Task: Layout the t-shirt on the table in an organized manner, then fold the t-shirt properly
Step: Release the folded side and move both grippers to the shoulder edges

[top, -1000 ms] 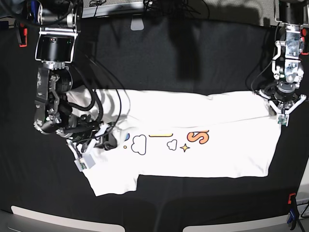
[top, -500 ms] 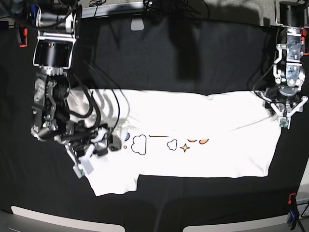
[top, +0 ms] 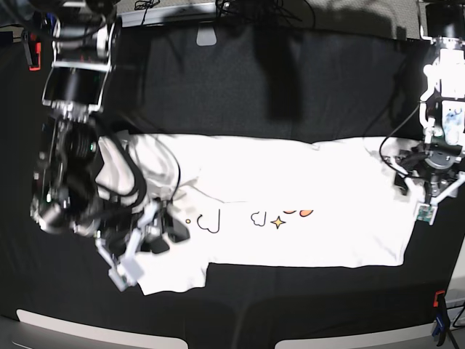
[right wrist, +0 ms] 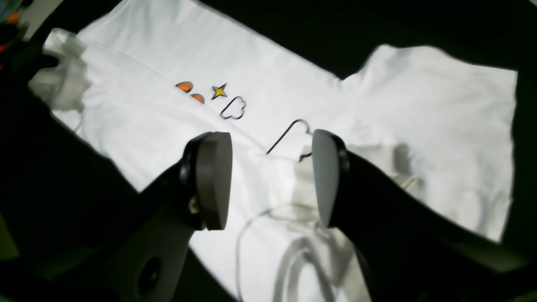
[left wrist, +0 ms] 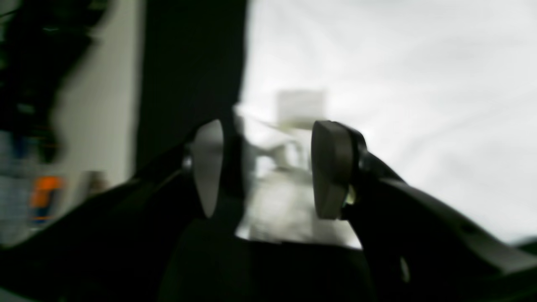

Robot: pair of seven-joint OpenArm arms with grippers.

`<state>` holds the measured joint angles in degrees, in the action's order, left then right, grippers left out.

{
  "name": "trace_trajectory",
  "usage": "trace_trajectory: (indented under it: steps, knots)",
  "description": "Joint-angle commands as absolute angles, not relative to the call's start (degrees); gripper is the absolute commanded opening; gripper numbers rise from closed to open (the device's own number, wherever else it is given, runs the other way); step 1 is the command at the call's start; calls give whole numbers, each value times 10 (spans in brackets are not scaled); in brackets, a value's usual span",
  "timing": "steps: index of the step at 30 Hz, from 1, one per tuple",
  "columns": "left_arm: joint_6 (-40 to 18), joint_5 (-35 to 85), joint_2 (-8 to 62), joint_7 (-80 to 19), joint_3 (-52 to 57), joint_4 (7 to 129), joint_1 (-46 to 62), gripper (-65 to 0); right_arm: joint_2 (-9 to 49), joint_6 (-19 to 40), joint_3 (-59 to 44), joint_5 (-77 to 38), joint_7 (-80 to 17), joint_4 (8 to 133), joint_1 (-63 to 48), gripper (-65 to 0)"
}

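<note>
The white t-shirt (top: pixel 305 240) lies lengthwise across the black table (top: pixel 290 94), with part of its top layer folded over so only a cloud, a star and orange scraps of print (right wrist: pixel 218 91) show. My right gripper (top: pixel 142 247) hovers open over the shirt's left end by the sleeve, its fingers (right wrist: pixel 214 180) apart above the white t-shirt (right wrist: pixel 377 105). At the shirt's right edge my left gripper (top: pixel 429 198) is open. In the blurred left wrist view the left gripper (left wrist: pixel 268 167) has nothing between its pads, and the t-shirt (left wrist: pixel 398 84) lies beyond it.
A red clamp (top: pixel 33 54) sits at the back left corner and a red and blue one (top: pixel 439 304) at the front right. A white tag-like piece (top: pixel 207 36) and cables lie along the back edge. Pale panels (top: pixel 73 327) border the front.
Both grippers have opened and let go of the shirt. The folded layer has settled lower and now covers most of the print. The right arm has drawn toward the front, and the left gripper has shifted slightly forward.
</note>
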<state>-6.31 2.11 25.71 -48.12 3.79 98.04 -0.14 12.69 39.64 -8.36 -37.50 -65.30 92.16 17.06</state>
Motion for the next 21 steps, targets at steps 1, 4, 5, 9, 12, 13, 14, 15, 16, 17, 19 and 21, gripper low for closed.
trace_trajectory:
  steps: [1,4,5,9,12,13,14,15,16,17,19,21]
  knots:
    - [-61,37,267,-483,41,991,-8,-332,132,400,-86,-383,-645,945,162,-350]
    - [-62,131,267,-492,41,991,7,-332,132,400,-86,-361,-637,989,91,-351]
    - [-68,161,267,-487,41,991,15,-332,132,400,-86,-343,-623,1003,66,-351]
    - [-150,227,265,-462,40,991,60,-332,132,400,-86,-222,-548,1055,-28,-351]
    - [-175,226,263,-451,40,991,94,-332,132,400,-86,-163,-529,1075,-83,-351]
    - [-175,226,264,-451,40,991,103,-332,132,400,-86,-147,-524,1075,-97,-351]
    - [-174,226,264,-451,40,991,111,-332,132,400,-86,-124,-512,1074,-112,-351]
    - [-174,226,264,-451,40,991,117,-332,132,387,-86,-98,-491,1074,-125,-351]
    - [-174,226,264,-451,40,991,123,-332,132,361,-86,-67,-471,1074,-137,-351]
    - [-174,226,264,-451,40,991,126,-332,132,337,-86,-43,-455,1074,-147,-351]
    - [-174,226,264,-451,40,991,127,-332,132,312,-86,-19,-444,1074,-162,-351]
    - [-174,226,264,-449,40,991,126,-332,132,312,-86,-16,-440,1072,-173,-351]
